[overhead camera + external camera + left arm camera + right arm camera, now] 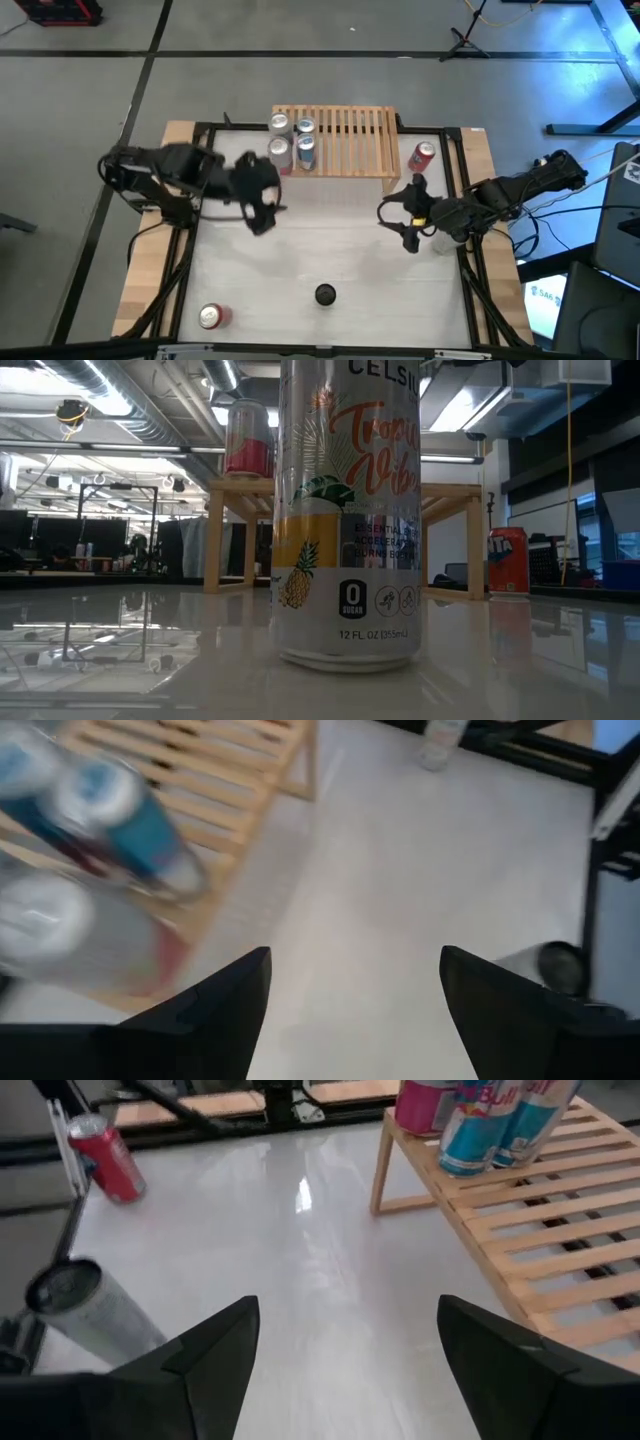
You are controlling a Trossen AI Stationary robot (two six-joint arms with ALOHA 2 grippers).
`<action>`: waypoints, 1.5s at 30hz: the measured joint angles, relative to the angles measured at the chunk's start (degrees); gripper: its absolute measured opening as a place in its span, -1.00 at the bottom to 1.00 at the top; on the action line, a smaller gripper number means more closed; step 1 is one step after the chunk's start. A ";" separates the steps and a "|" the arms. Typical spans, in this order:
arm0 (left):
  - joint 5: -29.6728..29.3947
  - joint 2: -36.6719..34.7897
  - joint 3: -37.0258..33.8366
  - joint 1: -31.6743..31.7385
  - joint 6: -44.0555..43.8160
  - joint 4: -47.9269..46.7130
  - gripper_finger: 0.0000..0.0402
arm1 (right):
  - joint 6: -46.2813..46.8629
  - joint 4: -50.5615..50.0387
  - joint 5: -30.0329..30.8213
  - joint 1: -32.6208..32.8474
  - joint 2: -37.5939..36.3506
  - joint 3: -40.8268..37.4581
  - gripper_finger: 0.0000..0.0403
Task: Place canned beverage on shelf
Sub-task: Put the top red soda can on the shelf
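The light-wood slatted shelf (345, 140) stands at the table's far side, with several cans (292, 138) upright on its left end. These cans also show in the right wrist view (480, 1120) and the left wrist view (110, 830). A tall silver pineapple-print can (348, 510) stands on the table near the front edge (325, 294). One red can (422, 155) stands right of the shelf. Another red can (213, 316) stands at the front left. My left gripper (262, 215) is open and empty in front of the shelf's left end. My right gripper (402, 218) is open and empty in front of the shelf's right end.
A black frame (200, 180) runs around the white tabletop. Bare white surface lies between the two grippers and the tall can (85, 1310). In the low view the shelf (450, 495) stands behind the tall can, with a red can (508, 560) beside it.
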 joint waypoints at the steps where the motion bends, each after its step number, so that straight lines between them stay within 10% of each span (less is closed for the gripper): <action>1: -0.42 -0.50 -2.08 -1.24 -1.88 1.74 0.39 | -0.67 -1.31 0.02 -0.15 -0.44 0.49 0.46; 17: -4.65 -13.46 -28.02 -10.44 -17.56 22.11 0.39 | -3.74 -23.71 -4.07 -23.87 -6.41 5.52 0.46; 45: 6.68 -31.40 -44.95 3.56 6.76 29.49 0.39 | -8.29 -29.70 -16.41 -67.33 1.79 5.52 0.46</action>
